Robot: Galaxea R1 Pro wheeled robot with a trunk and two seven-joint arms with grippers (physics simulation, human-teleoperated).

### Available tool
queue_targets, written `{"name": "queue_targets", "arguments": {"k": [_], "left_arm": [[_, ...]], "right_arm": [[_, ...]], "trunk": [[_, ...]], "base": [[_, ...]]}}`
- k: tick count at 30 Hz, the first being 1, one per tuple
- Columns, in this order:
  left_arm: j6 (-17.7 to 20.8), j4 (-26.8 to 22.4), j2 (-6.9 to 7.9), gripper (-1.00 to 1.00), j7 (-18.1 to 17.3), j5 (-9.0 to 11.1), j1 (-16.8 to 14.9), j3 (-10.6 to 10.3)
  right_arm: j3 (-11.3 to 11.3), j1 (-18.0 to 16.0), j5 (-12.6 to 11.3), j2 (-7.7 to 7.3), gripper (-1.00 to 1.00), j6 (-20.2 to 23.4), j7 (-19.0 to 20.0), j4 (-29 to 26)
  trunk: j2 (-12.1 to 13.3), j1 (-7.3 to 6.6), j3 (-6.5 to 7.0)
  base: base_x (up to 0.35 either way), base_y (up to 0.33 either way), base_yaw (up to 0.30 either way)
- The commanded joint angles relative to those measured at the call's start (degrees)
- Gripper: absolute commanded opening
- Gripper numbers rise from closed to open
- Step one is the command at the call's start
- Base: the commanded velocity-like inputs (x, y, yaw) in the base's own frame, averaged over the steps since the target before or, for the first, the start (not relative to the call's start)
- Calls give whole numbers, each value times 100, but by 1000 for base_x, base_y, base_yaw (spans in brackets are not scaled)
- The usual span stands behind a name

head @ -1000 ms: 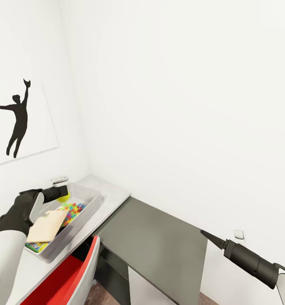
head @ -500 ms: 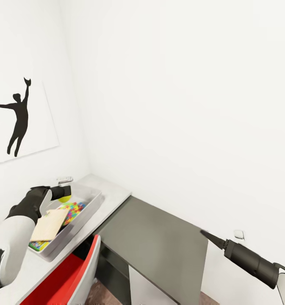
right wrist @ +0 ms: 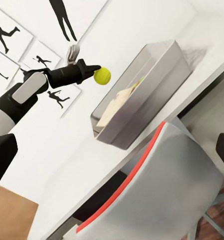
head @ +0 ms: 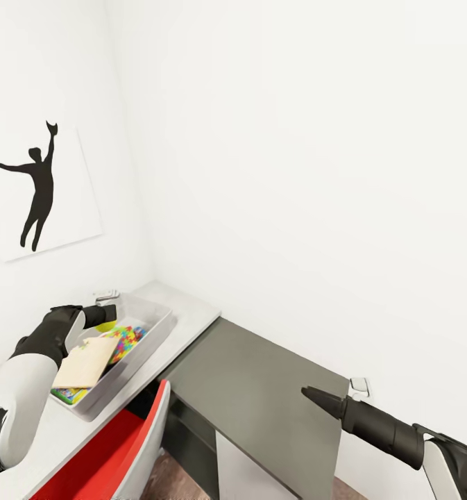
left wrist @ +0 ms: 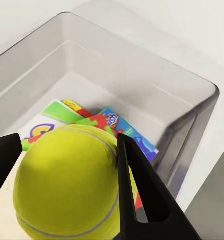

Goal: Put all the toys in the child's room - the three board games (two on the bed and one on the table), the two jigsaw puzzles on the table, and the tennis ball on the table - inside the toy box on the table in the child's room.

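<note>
Clamped in the left gripper's [left wrist: 67, 190] jaws, the small yellow-green tennis ball [left wrist: 69, 182] hangs above the pale grey plastic toy box [head: 146, 340] on the light-grey desk [head: 191, 312]. Right gripper's [head: 316, 397] jaws stand apart.
</note>
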Motion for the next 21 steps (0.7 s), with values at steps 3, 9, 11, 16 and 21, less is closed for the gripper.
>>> {"name": "queue_targets", "arguments": {"k": [3, 9, 11, 16, 21], "left_arm": [[37, -8, -3, -100, -40, -22, -5, 30], [35, -8, -10, -100, -49, -21, -6, 30], [37, -8, -5, -100, -50, -21, -6, 30], [38, -10, -7, -100, -51, -19, -7, 30], [45, -49, -32, -100, -51, -3, -14, 35]], "right_arm": [[-15, 0, -9, -3, 100, 8, 12, -1], [-22, 1, -9, -7, 100, 0, 14, -1], [-22, 1, -9, -7, 100, 0, 14, -1], [-21, -1, -9, -5, 100, 0, 11, -1], [-21, 1, -9, -1, 100, 0, 11, -1]], "trunk": [[-14, 4, -17], [-14, 4, -48], [-14, 4, -64], [-14, 4, -107], [-14, 4, -150]], "base": [[0, 0, 11], [0, 0, 45], [0, 0, 77], [0, 0, 81], [0, 0, 83]]}}
